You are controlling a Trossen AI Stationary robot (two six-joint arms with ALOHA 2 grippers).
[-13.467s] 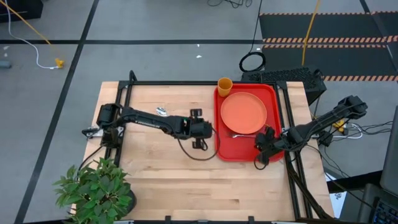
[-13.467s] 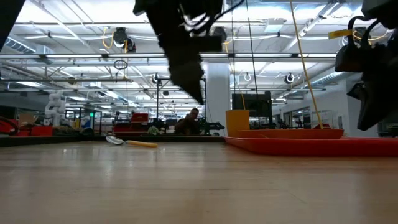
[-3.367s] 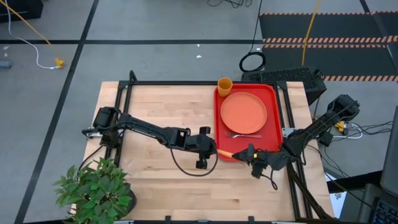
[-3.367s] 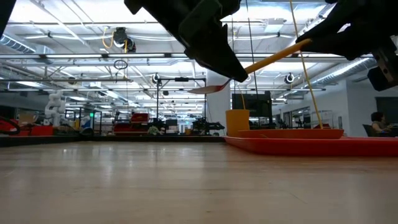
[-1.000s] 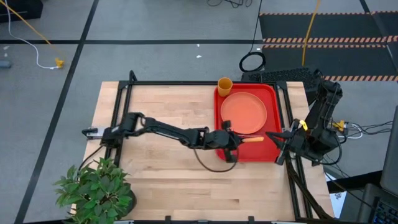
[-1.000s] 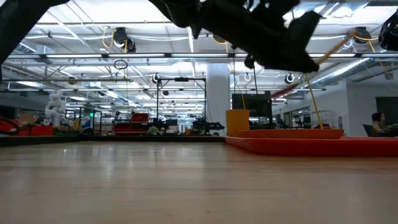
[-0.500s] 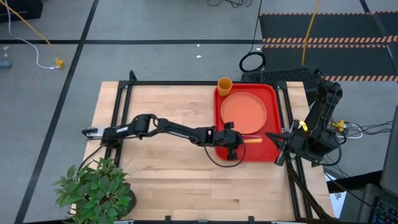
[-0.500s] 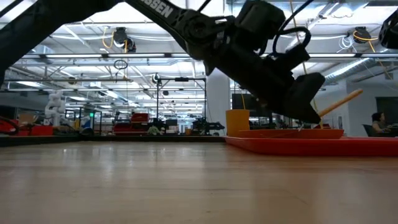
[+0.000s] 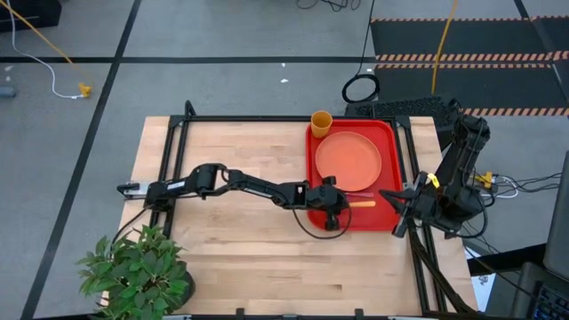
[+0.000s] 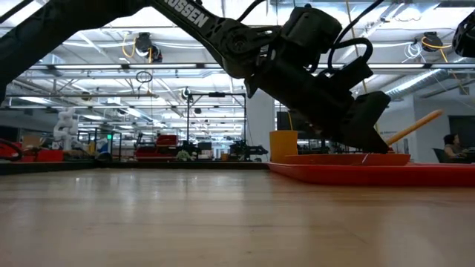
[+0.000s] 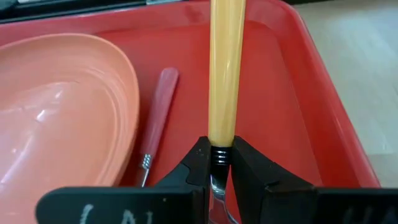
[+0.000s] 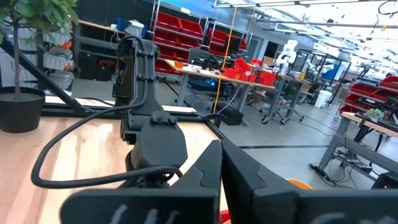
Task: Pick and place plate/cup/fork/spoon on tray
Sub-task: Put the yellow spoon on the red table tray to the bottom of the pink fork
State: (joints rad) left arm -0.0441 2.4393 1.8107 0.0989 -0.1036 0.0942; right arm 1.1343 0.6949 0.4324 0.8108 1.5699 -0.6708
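Spoon (image 11: pixel 226 68), orange handle, pinched at neck between left gripper (image 11: pixel 217 167) fingers, just where handle meets metal; handle sticks out fwd over near-right part of tray (image 9: pixel 388 142), tilted up in low view (image 10: pixel 414 126). Bowl end mostly hidden under the fingers, so contact w/ tray floor can't be told. Judged light, stiff, slim; plastic handle smooth and prob. slippery, so a grip at the neck or mid-handle, across the narrow width, looks surest; metal bowl too curved and slick for a good pinch. Low risk of damage if let go close to tray floor; may roll or skid a bit. Fork (image 11: pixel 157 118), pinkish-red handle, flat on tray just beside spoon, betw. it and plate (image 11: pixel 56 106); tines end lost under plate edge/gripper. Plate on tray, far-centre in high view (image 9: pixel 348 161). Cup (image 9: pixel 321 121) upright at tray's far-left corner; rim-in or just outside can't be told from above. So 3 of 4 items seem placed, spoon last, release likely next. Left gripper in high view (image 9: pixel 332 204) at tray's near-left edge, arm stretched across table (image 9: pixel 222 258). Right gripper (image 12: pixel 219 163) closed, empty, held raised over tray's right edge by frame. Potted plant (image 9: pixel 138 267) at near-left corner, well apart.
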